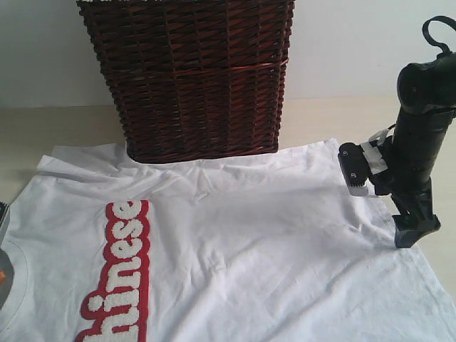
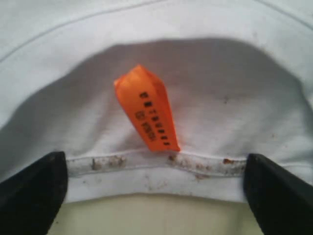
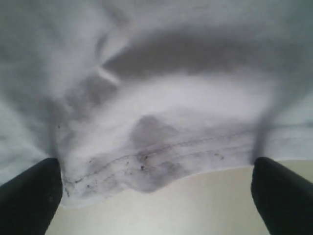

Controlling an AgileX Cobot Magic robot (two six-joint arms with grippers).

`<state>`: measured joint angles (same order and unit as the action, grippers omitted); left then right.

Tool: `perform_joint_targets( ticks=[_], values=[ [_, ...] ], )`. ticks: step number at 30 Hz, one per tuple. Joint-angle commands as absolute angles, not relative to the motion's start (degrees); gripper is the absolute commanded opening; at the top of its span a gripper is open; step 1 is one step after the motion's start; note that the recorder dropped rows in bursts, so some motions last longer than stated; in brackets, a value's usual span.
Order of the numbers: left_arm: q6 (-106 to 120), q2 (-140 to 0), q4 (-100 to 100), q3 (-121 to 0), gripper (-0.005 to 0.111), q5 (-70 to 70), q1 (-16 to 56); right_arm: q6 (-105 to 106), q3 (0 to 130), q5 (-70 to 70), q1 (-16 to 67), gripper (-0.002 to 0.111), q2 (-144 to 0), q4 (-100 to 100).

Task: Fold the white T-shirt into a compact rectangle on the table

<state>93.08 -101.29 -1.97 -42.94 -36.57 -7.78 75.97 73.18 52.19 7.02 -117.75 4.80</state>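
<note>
White T-shirt (image 1: 271,235) lies spread on table (image 1: 43,121), wicker basket (image 1: 189,78) at its 12 o'clock edge. R gripper (image 1: 382,203) at 3 o'clock, jaws wide apart over hem, holding nothing. L gripper (image 2: 156,196) at 8 o'clock (near orange tag (image 2: 146,110)) likewise spread wide at collar, empty.

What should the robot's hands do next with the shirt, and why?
Probably close both grippers. The left gripper, jaws open, straddles the collar edge by the orange tag; the right gripper, also open, straddles the hem of the white T-shirt, spread on the table. Neither holds cloth yet, so pinching comes before folding.
</note>
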Motion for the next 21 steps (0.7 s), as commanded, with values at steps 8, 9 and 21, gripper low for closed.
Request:
perform_joint_targets(
  ticks=[8, 9, 21],
  values=[
    [94.1, -102.7, 1.2, -42.7, 0.093, -31.1, -8.0, 78.1, 73.5, 51.3, 7.0, 0.105, -120.1, 4.8],
    [94.1, -102.7, 1.2, -42.7, 0.093, -31.1, -8.0, 78.1, 73.5, 51.3, 7.0, 0.105, -120.1, 4.8],
    [94.1, -102.7, 1.2, -42.7, 0.093, -31.1, -8.0, 77.8, 73.5, 51.9, 7.0, 0.105, -120.2, 4.5]
  ],
)
